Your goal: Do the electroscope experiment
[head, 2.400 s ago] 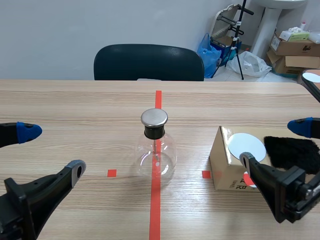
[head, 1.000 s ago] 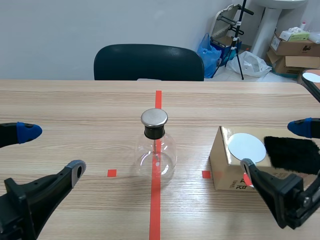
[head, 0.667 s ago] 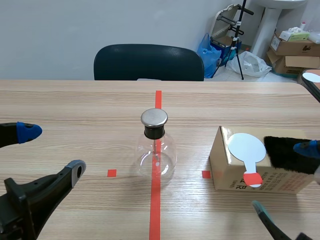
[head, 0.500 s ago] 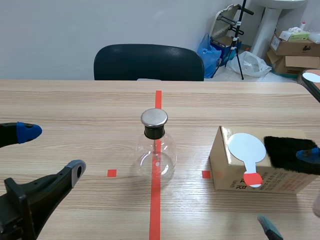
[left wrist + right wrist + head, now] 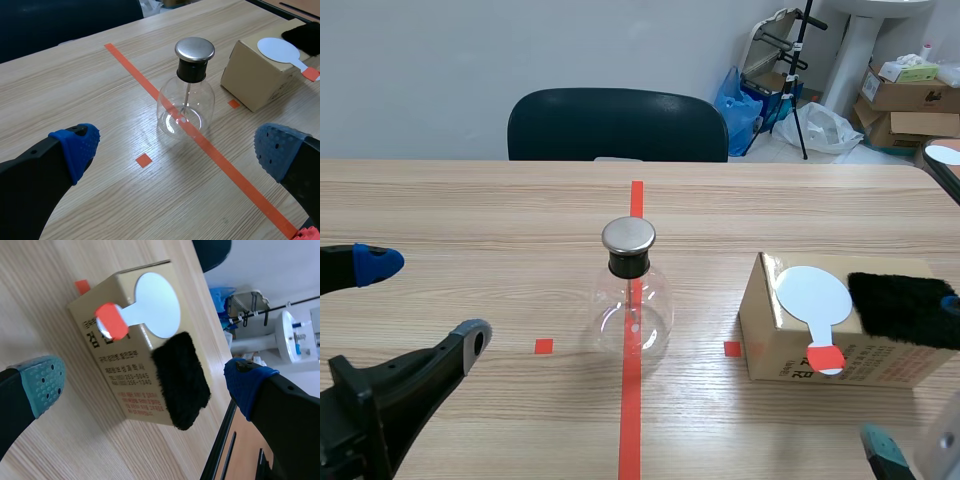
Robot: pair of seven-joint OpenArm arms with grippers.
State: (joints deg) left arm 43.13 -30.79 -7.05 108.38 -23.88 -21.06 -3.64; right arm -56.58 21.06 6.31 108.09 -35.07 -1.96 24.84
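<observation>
The flask (image 5: 631,300) stands upright in the middle of the bench (image 5: 470,210), on the red tape line. Right of it, well apart, a box (image 5: 765,330) carries a white paddle (image 5: 813,295) and a black cloth (image 5: 905,305) side by side. The left jaws gape wide, with the flask ahead of them. The right jaws are also wide, facing the box.

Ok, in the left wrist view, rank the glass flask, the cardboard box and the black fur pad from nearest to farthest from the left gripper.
1. glass flask, just ahead of the left gripper, centred.
2. cardboard box, beyond the flask, toward the right finger's side.
3. black fur pad, on top of the box, at its far end.
</observation>
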